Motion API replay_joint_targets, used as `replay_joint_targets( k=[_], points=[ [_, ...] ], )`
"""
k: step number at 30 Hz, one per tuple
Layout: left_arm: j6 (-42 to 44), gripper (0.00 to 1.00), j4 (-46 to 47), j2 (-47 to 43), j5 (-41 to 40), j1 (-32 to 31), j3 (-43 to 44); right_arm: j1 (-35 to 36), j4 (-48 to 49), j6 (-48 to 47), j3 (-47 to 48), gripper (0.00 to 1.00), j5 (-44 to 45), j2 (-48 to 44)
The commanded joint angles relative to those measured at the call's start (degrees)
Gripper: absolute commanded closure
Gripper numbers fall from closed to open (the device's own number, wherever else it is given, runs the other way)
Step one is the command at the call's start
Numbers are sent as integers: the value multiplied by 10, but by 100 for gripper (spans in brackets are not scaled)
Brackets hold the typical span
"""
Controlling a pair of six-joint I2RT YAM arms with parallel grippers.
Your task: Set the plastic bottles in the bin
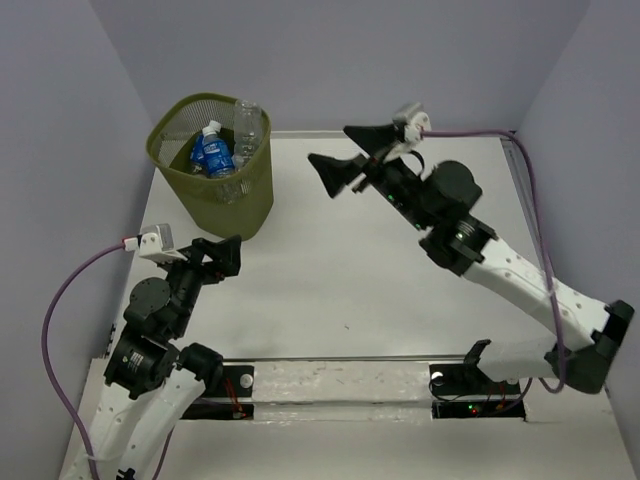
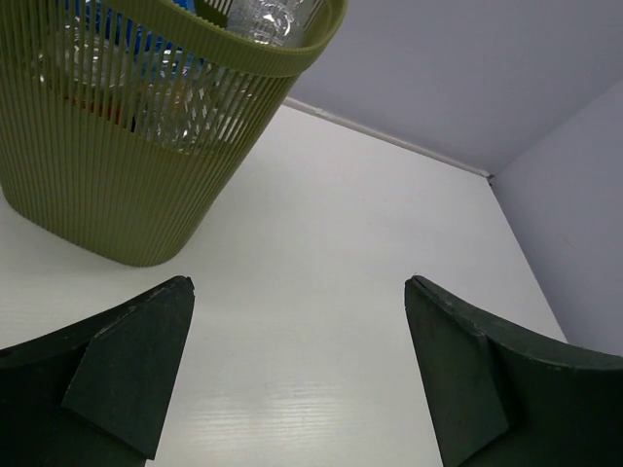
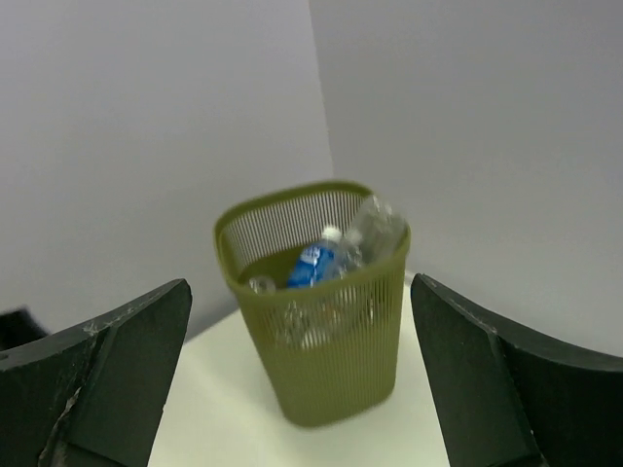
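Far left of the table (image 1: 340, 280): the bin (image 1: 222, 205) stands upright near the back corner with the plastic bottles inside. Among them are a blue-labelled bottle (image 1: 213, 150) and a clear bottle (image 1: 247, 125) that leans on the rim, its end poking above it. Just in front of the bin, the left gripper (image 1: 222, 256) has its jaws spread wide and empty. Right of centre, the right gripper (image 1: 347, 157) hangs above the table — jaws wide apart, nothing between them — facing the bin.
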Motion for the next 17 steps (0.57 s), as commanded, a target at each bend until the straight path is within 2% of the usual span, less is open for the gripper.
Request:
replay_joint_targets(
  k=[1,4,7,9,14,17],
  points=[
    [9,1,72,6,40,3,29,2,23,37,-204,0,31,-179],
    [5,1,128,10,71,4,33,7,-40,61,-280,0,55,-292],
    [5,1,159,24,86,4,40,7,-92,80,-354,0,96,-366],
    [8,1,172,33,91,3,50,7,-141,95,-395,0,90,-434],
    [17,1,205,35,92,3,46,7,-232,105,-419,0,111,-555],
    [8,1,222,43,87,4,40,7,-254,86,-411,0,143,-578]
  ],
)
